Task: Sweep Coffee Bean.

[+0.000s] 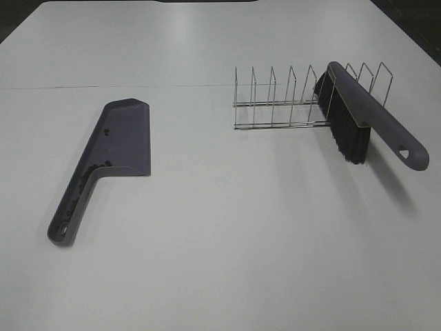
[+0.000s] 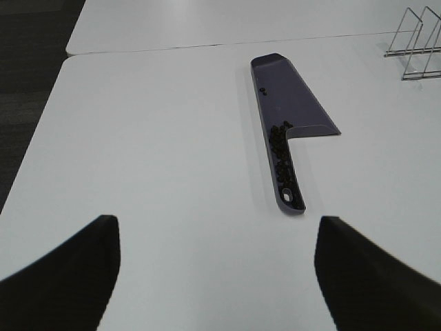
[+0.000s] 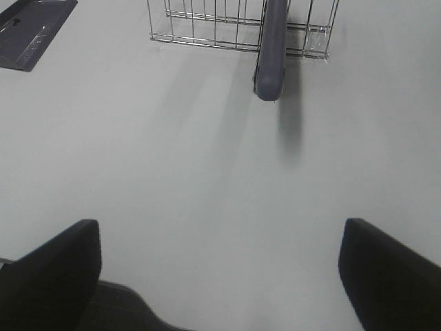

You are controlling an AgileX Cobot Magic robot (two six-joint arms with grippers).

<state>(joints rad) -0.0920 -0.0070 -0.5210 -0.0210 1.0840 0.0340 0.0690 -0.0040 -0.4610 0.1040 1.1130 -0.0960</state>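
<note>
White surface (image 1: 220,262) is showing no loose beans: the coffee beans (image 2: 281,155) are lying in the dustpan (image 1: 120,138), the brush (image 1: 358,114) is resting in the rack (image 1: 275,103), and both hands (image 2: 217,276) (image 3: 220,276) are hanging released and empty, so the sweeping is looking finished.

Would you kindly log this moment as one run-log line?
coffee beans: in dustpan | brush: resting in wire rack | left gripper: open, empty | right gripper: open, empty

Beans (image 2: 281,153) in dustpan (image 1: 124,138), left; brush (image 1: 365,114) on rack (image 1: 275,103), right.
</note>
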